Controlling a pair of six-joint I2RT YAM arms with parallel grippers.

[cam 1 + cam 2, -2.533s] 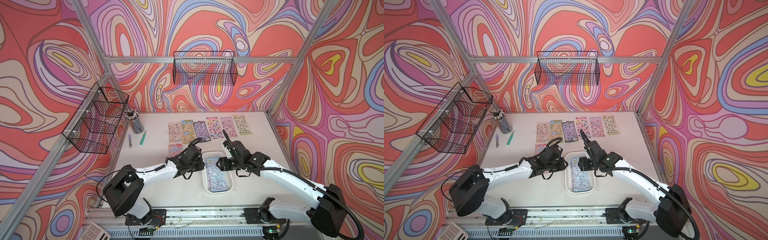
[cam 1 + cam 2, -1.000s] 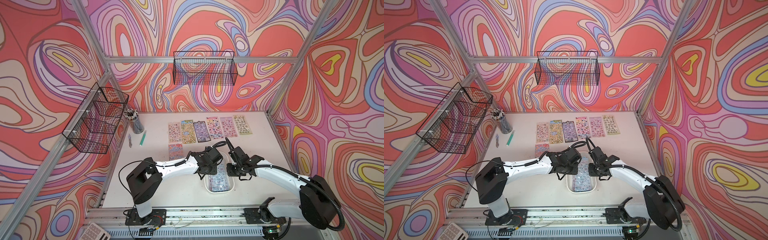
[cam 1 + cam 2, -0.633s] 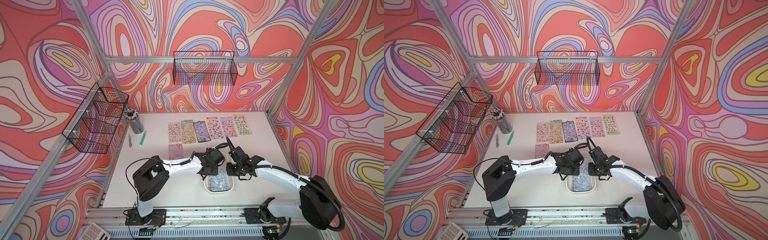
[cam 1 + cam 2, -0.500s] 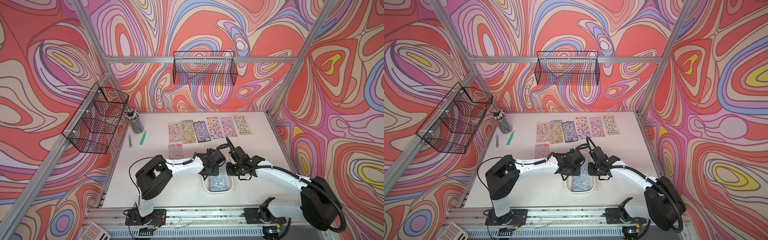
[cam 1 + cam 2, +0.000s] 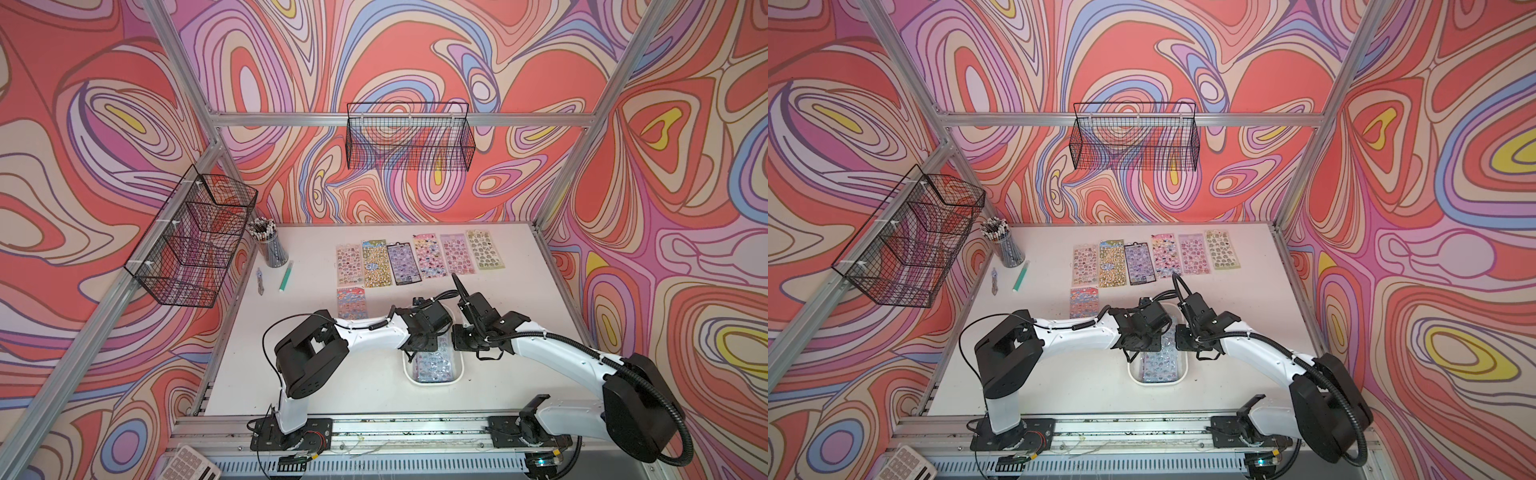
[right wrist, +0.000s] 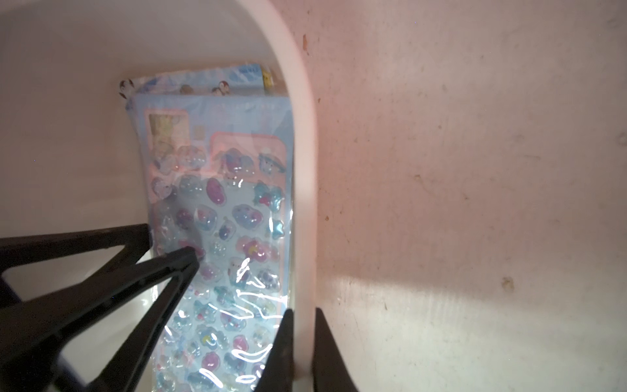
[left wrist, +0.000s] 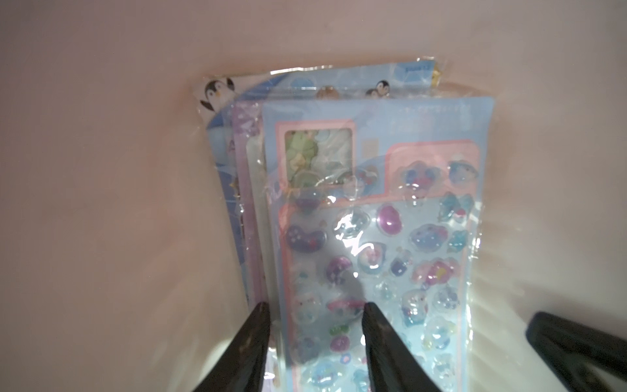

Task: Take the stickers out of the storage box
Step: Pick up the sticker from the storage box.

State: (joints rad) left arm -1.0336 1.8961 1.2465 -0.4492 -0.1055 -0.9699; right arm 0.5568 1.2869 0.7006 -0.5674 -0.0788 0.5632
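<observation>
Quick update from the remote desk. I'm partway through emptying the storage box [image 5: 432, 385]. Seven sticker sheets [image 5: 419, 257] lie out on the white table [image 5: 365, 386], six in a row at the far side and one on its own nearer the arms. A small stack sits in the box. The blue puffy sheet [image 7: 424, 237] is on top, with a lilac one and a penguin sheet [image 7: 217, 91] peeking out from under it.

The right gripper [image 6: 302, 310] is pinched tight on the box's side wall, one finger inside and one outside, so the box is pinned. The left gripper [image 7: 315, 305] is down inside the box with its fingers parted and nothing between them. One tip is on or just above the blue sheet, and the other hangs off its long edge over the box floor. I can't tell if that tip truly touches the plastic.

So the step in hand is getting hold of that top sheet. My guess is the outer finger has to slide under the edge, then a gentle close and lift. The wrappers look glossy and lie flat on each other, so dragging the lilac one along is the risk. The stack sits against the wall that the right gripper holds, so this free edge is the only way in.

The green pen [image 5: 286, 275], pencil cup [image 5: 270, 249] and wire baskets [image 5: 409, 141] are well off to the side, not in the way.
</observation>
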